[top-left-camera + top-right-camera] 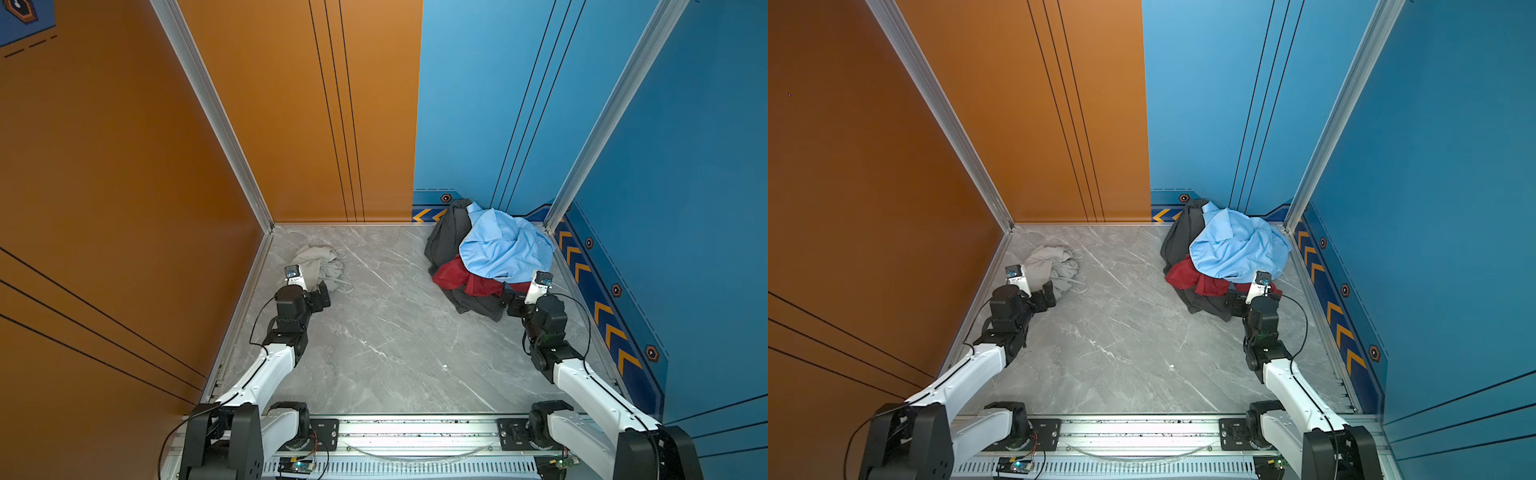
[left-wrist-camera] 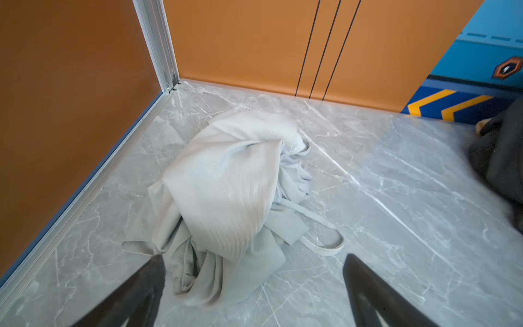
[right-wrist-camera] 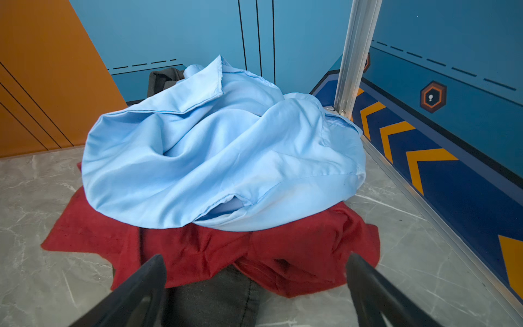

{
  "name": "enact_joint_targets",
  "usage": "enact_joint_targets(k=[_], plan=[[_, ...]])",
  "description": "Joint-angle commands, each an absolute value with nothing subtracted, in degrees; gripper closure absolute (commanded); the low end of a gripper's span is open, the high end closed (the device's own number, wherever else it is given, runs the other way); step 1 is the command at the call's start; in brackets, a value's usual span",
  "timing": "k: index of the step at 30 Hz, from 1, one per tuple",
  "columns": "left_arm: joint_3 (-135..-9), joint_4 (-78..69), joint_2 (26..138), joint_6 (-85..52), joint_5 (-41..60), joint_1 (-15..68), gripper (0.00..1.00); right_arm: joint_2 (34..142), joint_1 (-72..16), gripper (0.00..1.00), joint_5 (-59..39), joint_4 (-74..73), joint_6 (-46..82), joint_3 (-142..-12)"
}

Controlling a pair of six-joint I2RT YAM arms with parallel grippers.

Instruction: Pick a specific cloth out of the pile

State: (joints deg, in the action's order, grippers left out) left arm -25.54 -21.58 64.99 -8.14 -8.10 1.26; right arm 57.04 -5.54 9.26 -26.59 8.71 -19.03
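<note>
By the orange wall [image 1: 124, 166] the cloth [image 2: 226, 192] lies alone in a crumpled mound on the grey marbled worktop [image 1: 395, 340], well apart from the pile [image 1: 490, 257]. Judged from that, the picking-out looks done, and the step in hand is release and retreat. The left fingers [image 2: 141, 288] stand spread wide and grip nothing; only the cloth's near edge lies loose on the worktop between them. The fabric is a soft, finely ribbed light grey-beige knit, rolled over itself in thick folds. A thin flat cord [image 2: 325, 249] loops out of it onto the worktop, so any move by this arm should lift clear without snagging that loop

Across the bare middle, the pile sits in the far right corner. A smooth, faintly glossy light blue shirt [image 3: 220, 158] domes over a matte dark red garment [image 3: 198, 249], with a dark charcoal garment [image 3: 212, 297] spread beneath. The right fingers [image 3: 368, 283] are just as wide apart and empty, poised at the pile's near edge over the charcoal; they need only back off without dragging it
</note>
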Motion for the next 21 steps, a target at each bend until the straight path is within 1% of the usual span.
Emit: enact_joint_targets(k=[1, 6, 11, 15, 21], plan=[[-24.3, -29.8, 67.5, -5.3, -9.5, 1.7, 0.02, 59.8, -5.3, 0.0, 11.8, -32.7, 6.9, -17.7], [-22.6, -34.1, 69.9, -3.8, -9.0, 1.5, 0.02, 63.9, -5.3, 0.0, 12.5, -37.7, 6.8, -15.5], [-22.2, -34.9, 72.5, -2.1, -10.5, 1.6, 0.02, 68.4, -5.4, 0.0, 12.7, -43.8, 7.1, -13.4], [-21.4, -38.4, 75.4, -1.8, -10.4, 1.5, 0.02, 68.8, -5.5, 0.0, 13.9, -45.3, 6.5, -13.1], [-22.1, -39.6, 78.1, -2.5, -10.8, 0.8, 0.02, 71.8, -5.5, 0.0, 13.3, -48.4, 5.8, -13.7]])
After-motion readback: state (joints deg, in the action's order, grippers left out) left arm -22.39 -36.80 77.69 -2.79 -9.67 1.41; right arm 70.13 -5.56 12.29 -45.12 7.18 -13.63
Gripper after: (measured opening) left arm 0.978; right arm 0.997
